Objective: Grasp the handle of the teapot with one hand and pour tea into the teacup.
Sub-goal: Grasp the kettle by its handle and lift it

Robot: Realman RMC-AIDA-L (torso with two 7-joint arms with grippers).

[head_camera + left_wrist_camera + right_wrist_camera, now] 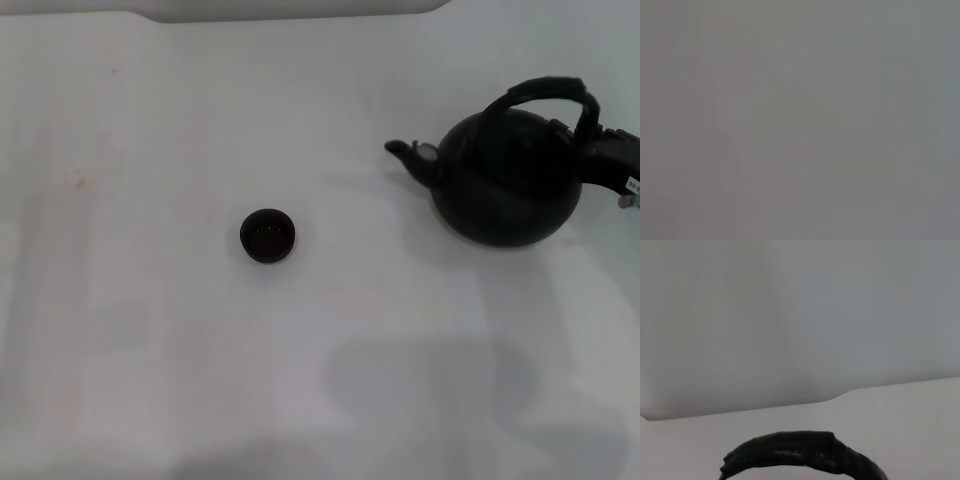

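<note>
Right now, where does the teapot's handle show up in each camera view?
Head view: the handle arches over the teapot at the right, with the right gripper at its right end.
Left wrist view: not in it; only a plain grey field.
Right wrist view: the handle curves along the bottom edge.
Shared landmark: the white table, also behind the handle in the right wrist view.

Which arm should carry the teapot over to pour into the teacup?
The right. Its end effector is already at the right end of the handle of the teapot, whose spout faces the teacup. The left arm is out of the head view.
</note>
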